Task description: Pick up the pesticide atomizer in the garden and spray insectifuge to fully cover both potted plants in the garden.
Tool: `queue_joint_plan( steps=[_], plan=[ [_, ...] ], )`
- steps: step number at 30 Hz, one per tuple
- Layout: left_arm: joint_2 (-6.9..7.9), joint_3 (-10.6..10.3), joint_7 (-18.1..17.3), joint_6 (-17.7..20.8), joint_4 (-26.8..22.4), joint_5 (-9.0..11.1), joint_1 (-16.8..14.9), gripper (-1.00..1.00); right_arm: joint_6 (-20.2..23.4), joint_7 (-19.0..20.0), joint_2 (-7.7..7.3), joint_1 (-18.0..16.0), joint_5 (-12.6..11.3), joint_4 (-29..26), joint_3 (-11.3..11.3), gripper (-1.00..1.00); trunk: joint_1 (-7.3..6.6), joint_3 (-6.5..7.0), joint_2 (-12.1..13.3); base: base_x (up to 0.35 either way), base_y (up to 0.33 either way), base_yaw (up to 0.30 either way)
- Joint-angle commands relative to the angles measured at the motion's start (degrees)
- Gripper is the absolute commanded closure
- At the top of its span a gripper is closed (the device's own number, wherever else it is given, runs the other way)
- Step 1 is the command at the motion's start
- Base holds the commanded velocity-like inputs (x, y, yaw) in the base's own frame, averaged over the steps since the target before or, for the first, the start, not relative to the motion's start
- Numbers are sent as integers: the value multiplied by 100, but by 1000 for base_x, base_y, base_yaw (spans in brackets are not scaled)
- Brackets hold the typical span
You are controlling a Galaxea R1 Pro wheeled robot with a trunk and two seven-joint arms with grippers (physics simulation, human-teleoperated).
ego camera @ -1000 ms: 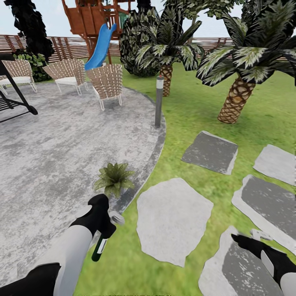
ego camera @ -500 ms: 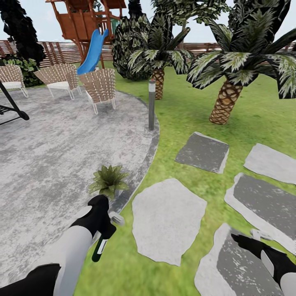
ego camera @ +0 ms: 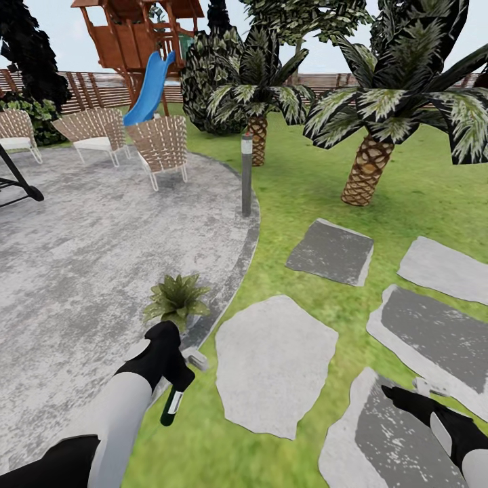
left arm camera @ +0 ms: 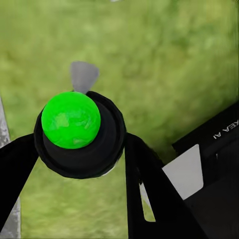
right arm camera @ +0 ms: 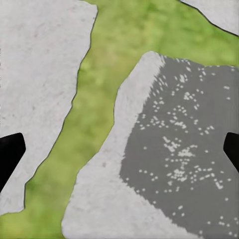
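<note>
— Pesticide atomizer point(ego camera: 173, 400), where is it?
— Clamped in the left gripper point(ego camera: 177, 369) over the lawn point(ego camera: 305, 183), bottle hanging down, green head between the fingers, just short of the potted plant point(ego camera: 175, 299) at the patio point(ego camera: 81, 257) edge.
— And the right gripper point(ego camera: 415, 393)?
— Spread wide, empty, above the stepping slabs point(right arm camera: 179, 149).

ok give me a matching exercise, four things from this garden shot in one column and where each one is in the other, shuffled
Things:
1. pesticide atomizer
2. potted plant
3. bollard lamp
4. slide

Places:
A. at the patio's edge, just ahead of the left end effector
B. upright at the patio's rim, near a palm
C. held in the left end effector
D. on the wooden play tower

Pairs: 1-C, 2-A, 3-B, 4-D
</note>
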Motion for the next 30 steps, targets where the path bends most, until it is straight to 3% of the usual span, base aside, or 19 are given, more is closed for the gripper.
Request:
queue_joint_plan(
  steps=[1, 2, 3, 6, 8, 11, 14, 30],
  plan=[
    [-10, 45, -49, 29, -6, 21, -4, 100, 30, 46, 3, -2, 58, -11, -49, -100, -1, -5, -2, 0, 0, 0],
    [-10, 49, -48, 26, -2, 134, -4, 100, 30, 48, 3, -3, 57, -11, -49, -100, -1, -5, -2, 0, 0, 0],
    [-6, 53, -46, 22, 4, 438, 1, 100, 35, 50, 3, -3, 54, -11, -49, -100, -1, -5, -2, 0, 0, 0],
    [20, 70, -36, 13, 20, 971, 56, 100, 39, 51, 3, -4, 57, -16, -49, -100, -1, -5, -2, 0, 0, 0],
    [29, 73, -34, 10, 21, 1039, 75, 100, 39, 52, 3, -5, 56, -162, -52, -100, -1, -5, -2, 0, 0, 0],
    [33, 74, -34, 9, 21, 1078, 89, 100, 47, 52, 8, -2, 60, -1382, -48, -100, -1, -5, -2, 0, 0, 0],
    [33, 74, -34, 9, 22, 1083, 90, 100, 54, 52, 6, -4, 60, -1825, -42, -100, -1, -5, -2, 0, 0, 0],
    [25, 73, -34, 9, 30, 1092, 145, 100, 66, 52, 8, -2, 69, -1953, -34, -100, -1, -5, -2, 0, 0, 0]
  ],
)
